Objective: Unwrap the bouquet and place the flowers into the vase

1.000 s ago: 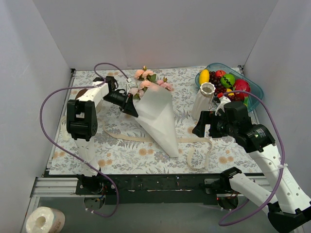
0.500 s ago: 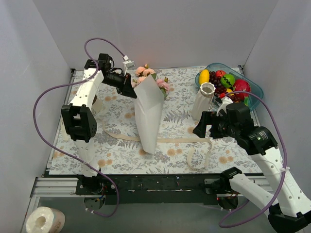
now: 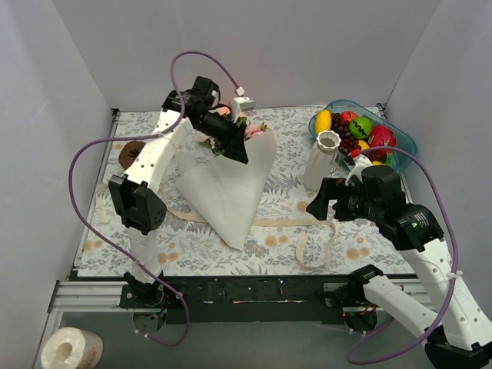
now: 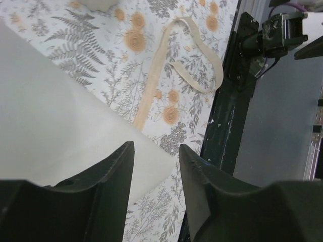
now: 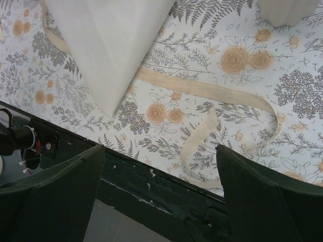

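Both grippers hold nothing: the left gripper [image 4: 156, 150], jaws half parted, hovers at twelve o'clock over the slack bouquet [image 3: 227, 196], presumably to bare the flowers [image 3: 254, 131], while the right gripper [image 3: 317, 197] waits spread wide by the vase [image 3: 324, 158] at two o'clock.

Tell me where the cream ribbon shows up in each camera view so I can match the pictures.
Top external: the ribbon lies low centre on the mat, looping below the vase.
Left wrist: ribbon upper middle, running from the paper's edge to a loop.
Right wrist: ribbon across the middle, loop at right.
Shared landmark: the white paper cone, its pointed tip beside the ribbon.
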`<state>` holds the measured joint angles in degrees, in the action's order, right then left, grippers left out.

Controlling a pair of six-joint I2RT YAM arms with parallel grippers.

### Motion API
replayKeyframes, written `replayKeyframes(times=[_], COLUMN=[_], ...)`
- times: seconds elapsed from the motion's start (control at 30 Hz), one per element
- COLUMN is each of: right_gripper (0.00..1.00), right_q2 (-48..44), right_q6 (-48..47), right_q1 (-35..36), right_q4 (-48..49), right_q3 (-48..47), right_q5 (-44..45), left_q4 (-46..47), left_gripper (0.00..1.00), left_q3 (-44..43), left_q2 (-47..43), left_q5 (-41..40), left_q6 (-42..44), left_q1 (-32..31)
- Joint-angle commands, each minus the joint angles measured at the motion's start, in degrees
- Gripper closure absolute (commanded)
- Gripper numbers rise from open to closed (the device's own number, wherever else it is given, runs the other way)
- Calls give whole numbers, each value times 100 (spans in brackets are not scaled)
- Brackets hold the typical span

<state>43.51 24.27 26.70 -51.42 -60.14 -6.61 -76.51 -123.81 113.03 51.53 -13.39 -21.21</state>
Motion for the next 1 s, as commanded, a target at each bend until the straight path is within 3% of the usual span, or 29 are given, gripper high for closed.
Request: replayKeyframes(times=[0.0, 0.13, 0.17, 0.2, 0.27, 0.4, 0.6, 0.97], right_gripper=[2, 2, 2, 2, 2, 2, 2, 2], right_q2=[-149, -176, -176, -176, -167, -158, -141, -167], right_q6=[43, 42, 34, 25, -1, -28, -98, -107], right_q1=[-7, -7, -7, -7, -7, -7, -7, -7], right_q4=[-61, -132, -140, -149, -158, -105, -70, 27], right_q3=[-86, -103, -95, -94, -68, -15, 46, 213], right_q5=[-7, 54, 63, 64, 81, 64, 64, -15], left_q4=[-101, -76, 30, 170, 522, 497, 743, 1130], left_gripper=[56, 42, 34, 11, 2, 2, 2, 3], left_q3=[-274, -172, 39, 241, 883, 1832, 3273, 3619], left_q2=[-98, -201, -316, -430, -728, -809, -1142, -1091], left_q5=[-494, -704, -740, -767, -715, -503, -609, -557], left_q6=[-217, -261, -261, -296, -253, 344, 1214, 1461], left_q1=[-558, -551, -498, -315, -25, 1063, 1996, 2595])
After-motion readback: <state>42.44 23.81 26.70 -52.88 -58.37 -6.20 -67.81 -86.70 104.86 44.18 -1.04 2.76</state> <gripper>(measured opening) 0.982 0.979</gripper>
